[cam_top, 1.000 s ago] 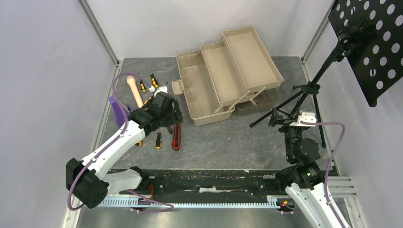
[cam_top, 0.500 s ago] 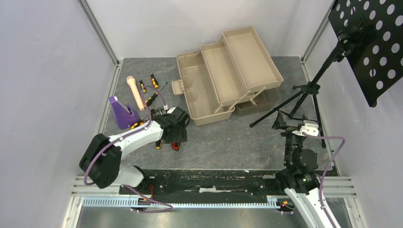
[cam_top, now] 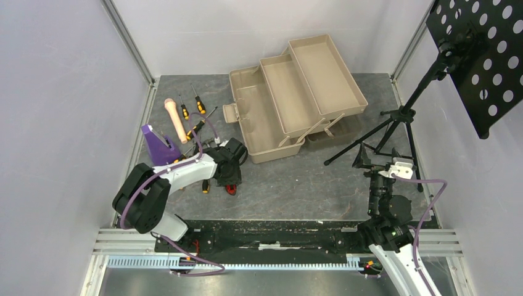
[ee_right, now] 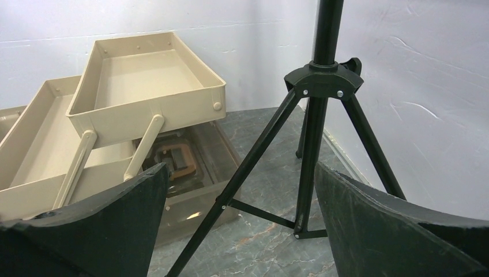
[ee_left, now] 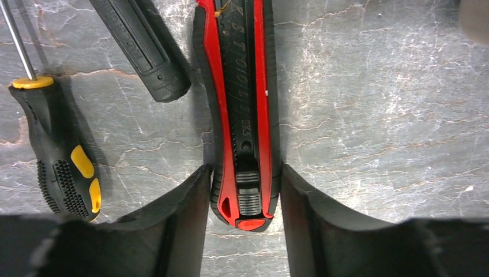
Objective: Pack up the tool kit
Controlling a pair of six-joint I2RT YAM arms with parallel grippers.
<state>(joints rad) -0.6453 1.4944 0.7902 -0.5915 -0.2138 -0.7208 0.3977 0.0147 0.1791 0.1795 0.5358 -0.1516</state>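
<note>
My left gripper [ee_left: 244,170] is closed on the butt end of the red-and-black utility knife [ee_left: 242,86], with a finger against each flank. The knife lies flat on the grey stone-patterned table [cam_top: 296,185], near the front-left corner of the open tan plastic toolbox with fold-out trays [cam_top: 253,117].

What worries me is that I'm holding the knife at its very end. Most of its length sticks out past the fingers, so on the lift I'd expect it to droop or swivel in the grip. It might even slide out, since the sides look smooth.

Two neighbours sit just beside it: a black-and-yellow-handled screwdriver [ee_left: 57,156] and a black ribbed handle [ee_left: 141,49]. A skewed lift could drag or nudge either one. A hanging blade end could also catch the toolbox rim on the way over.

My right gripper [ee_right: 240,173] is spread wide and holds nothing. It sits close to the black tripod [ee_right: 320,86], so a careless swing there could knock a leg.

From above, the wrist covers nearly all of the knife and only a red sliver shows. The wrist camera cuts off the knife's blade end, so I can't tell whether the blade is retracted. It also cuts off the head of the ribbed handle, so I can't tell what tool that is. How hard the fingers press is not visible either.
</note>
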